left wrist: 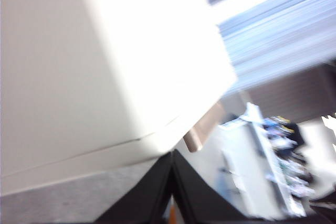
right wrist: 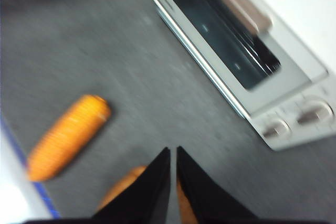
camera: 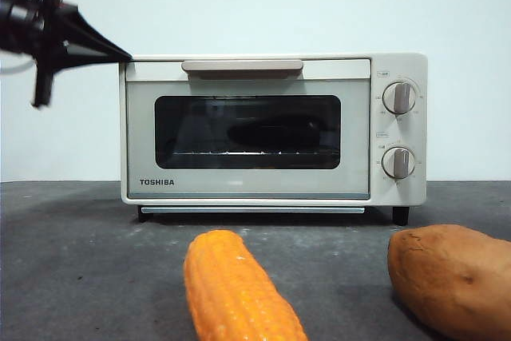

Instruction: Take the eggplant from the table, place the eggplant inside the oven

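Both grippers point(left wrist: 172, 182) point(right wrist: 173, 177) were closed, empty; left one (upper left) could bump the shut oven point(camera: 271, 129).

glossy glass oven point(camera: 275, 129) door (dark), matte table point(camera: 80, 269)

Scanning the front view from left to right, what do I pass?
Black left gripper at the upper left, by the oven's top corner → orange ridged corn cob on the dark grey table, in front of the cream-white Toshiba toaster oven, its dark glass door shut → brown sweet potato.
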You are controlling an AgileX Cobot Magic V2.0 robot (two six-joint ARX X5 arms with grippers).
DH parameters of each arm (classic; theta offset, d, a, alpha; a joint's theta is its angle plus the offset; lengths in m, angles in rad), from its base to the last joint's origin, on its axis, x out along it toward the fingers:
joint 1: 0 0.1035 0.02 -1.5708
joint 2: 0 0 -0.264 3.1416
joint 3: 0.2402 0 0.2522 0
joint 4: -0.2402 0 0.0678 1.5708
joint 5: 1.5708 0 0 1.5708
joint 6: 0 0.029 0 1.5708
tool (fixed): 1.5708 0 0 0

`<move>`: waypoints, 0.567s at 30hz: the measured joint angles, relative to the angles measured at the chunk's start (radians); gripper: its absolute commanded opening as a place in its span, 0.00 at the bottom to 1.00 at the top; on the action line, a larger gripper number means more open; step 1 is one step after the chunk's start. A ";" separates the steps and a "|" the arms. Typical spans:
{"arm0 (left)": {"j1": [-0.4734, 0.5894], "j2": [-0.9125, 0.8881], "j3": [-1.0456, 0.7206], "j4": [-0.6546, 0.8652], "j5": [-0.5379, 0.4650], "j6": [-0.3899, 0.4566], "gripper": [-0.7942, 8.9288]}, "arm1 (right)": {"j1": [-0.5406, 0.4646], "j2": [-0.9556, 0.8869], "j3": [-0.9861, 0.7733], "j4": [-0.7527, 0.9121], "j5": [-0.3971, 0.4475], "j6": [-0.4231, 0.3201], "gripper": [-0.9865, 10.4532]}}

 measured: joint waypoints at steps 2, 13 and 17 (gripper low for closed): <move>-0.010 -0.072 0.008 -0.026 -0.135 0.008 0.09 | -0.006 0.001 -0.053 0.018 0.080 -0.001 0.09; -0.125 -0.500 0.007 -0.301 -0.647 0.245 0.09 | -0.262 0.000 -0.246 0.201 0.136 -0.007 0.09; -0.177 -0.640 -0.080 -0.264 -0.744 0.269 0.09 | -0.418 -0.011 -0.320 0.341 0.015 0.001 0.09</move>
